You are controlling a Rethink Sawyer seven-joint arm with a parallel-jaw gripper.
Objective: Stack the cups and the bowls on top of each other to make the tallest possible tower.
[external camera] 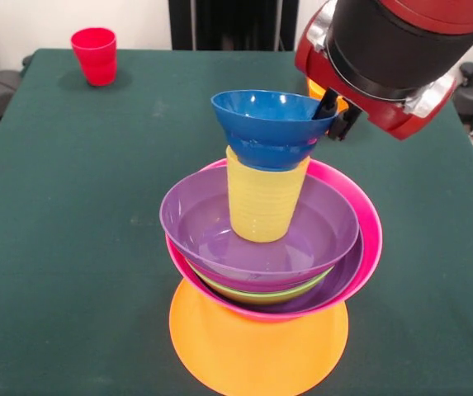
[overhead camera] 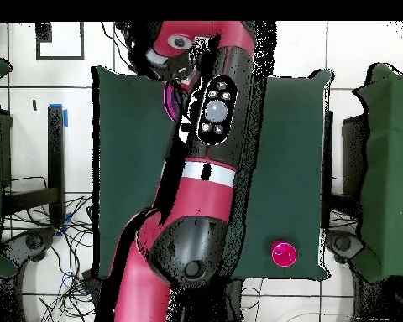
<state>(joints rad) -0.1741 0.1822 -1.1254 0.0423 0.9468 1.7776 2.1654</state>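
Observation:
The tower stands on the wide orange plate (external camera: 257, 346). On it sit the pink bowl (external camera: 366, 239), a lime green bowl (external camera: 261, 294) and two purple bowls (external camera: 203, 223). A yellow cup (external camera: 261, 202) stands in the top purple bowl. The blue bowl (external camera: 265, 124) rests on that cup, tilted slightly. My gripper (external camera: 333, 111) is at the blue bowl's right rim, shut on it. A red cup (external camera: 94, 54) stands alone at the far left of the front view and is also the red cup (overhead camera: 282, 253) in the overhead view. In the overhead view my arm (overhead camera: 209, 151) hides the tower.
An orange object (external camera: 315, 87) peeks out behind my arm, mostly hidden. The green table (external camera: 71, 214) extends on both sides of the tower. Chairs and cables lie around the table (overhead camera: 297, 168) in the overhead view.

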